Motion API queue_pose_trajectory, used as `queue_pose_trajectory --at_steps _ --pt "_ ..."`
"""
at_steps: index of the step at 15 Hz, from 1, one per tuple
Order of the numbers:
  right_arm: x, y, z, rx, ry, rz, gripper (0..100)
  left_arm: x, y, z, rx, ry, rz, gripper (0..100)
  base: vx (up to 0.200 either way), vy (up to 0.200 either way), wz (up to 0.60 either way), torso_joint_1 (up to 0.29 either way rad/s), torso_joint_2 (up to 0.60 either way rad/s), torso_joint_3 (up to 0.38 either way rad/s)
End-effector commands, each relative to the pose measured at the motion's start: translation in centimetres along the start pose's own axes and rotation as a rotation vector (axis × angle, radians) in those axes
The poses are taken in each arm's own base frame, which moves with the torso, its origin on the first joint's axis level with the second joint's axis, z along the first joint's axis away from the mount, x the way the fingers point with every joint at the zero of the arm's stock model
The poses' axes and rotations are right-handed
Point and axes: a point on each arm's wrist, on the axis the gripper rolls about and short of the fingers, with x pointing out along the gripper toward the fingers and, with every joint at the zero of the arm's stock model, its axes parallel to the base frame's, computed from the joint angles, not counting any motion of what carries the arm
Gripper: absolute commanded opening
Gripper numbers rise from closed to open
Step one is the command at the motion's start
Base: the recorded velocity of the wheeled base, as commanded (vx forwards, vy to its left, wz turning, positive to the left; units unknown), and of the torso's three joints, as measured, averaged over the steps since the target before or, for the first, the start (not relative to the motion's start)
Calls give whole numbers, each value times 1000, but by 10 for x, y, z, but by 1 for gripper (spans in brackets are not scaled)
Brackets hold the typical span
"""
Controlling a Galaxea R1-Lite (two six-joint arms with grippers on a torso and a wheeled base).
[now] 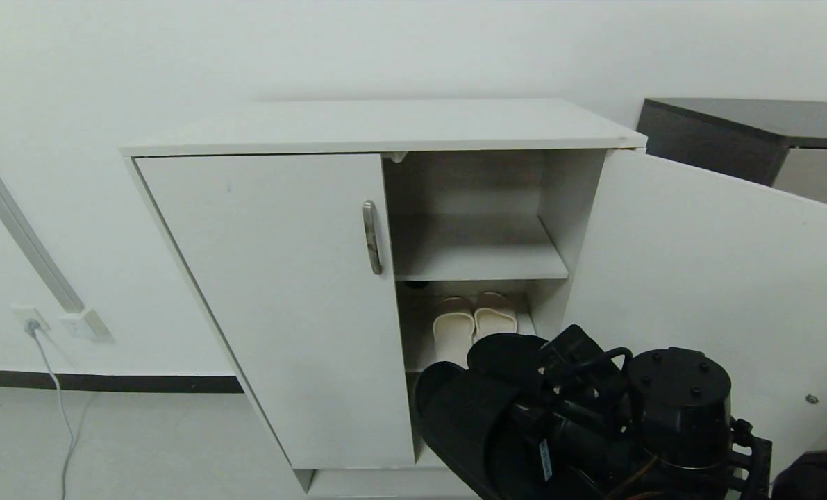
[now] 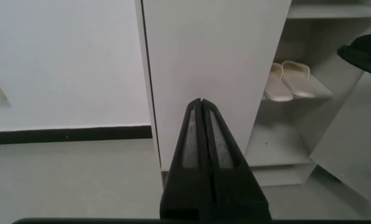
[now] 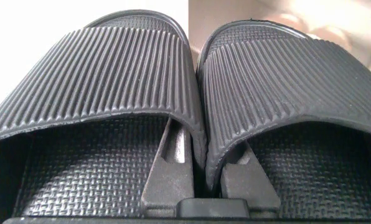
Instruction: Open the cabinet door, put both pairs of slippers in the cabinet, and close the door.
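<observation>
1. Right gripper [image 3: 203,171] is clamping the pair of black slippers [image 3: 129,68], its two fingers [image 3: 172,168] reaching in under the ribbed straps and pinching the slippers' inner edges together, side by side.
2. Seen from the head, the black slippers are hanging in front of the lower part of the cabinet [image 1: 385,125] opening; whether they are crossing its front edge cannot be told.
3. Just behind and above them, the beige slippers [image 1: 473,321] are lying side by side on the lower shelf [image 1: 528,323], inside the cabinet.
4. Above that, the upper shelf [image 1: 479,260] is showing its bare board.
5. Beside the opening, the right door [image 1: 705,278] is standing swung wide, while the left door [image 1: 274,298] is sitting closed, its metal handle [image 1: 371,237] running along the inner edge.
6. Farther off, the left gripper [image 2: 201,107] is hovering low before the left door with its fingers pressed together on nothing.
</observation>
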Motion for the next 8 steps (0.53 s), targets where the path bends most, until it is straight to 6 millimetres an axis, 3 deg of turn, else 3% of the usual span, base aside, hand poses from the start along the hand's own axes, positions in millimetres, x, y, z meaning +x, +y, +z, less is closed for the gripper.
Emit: queue_pose_trajectory --at_steps 1,3,8 --pt "0 0 0 0 0 0 0 0 0 0 0 1 0 0 0 0 0 -46 442 378" --pt "0 0 0 0 2 0 0 0 0 0 -2 1 0 0 0 0 0 -15 393 369" --pt "-2 3 -1 -2 -7 15 0 0 0 0 -2 1 0 0 0 0 0 2 44 47"
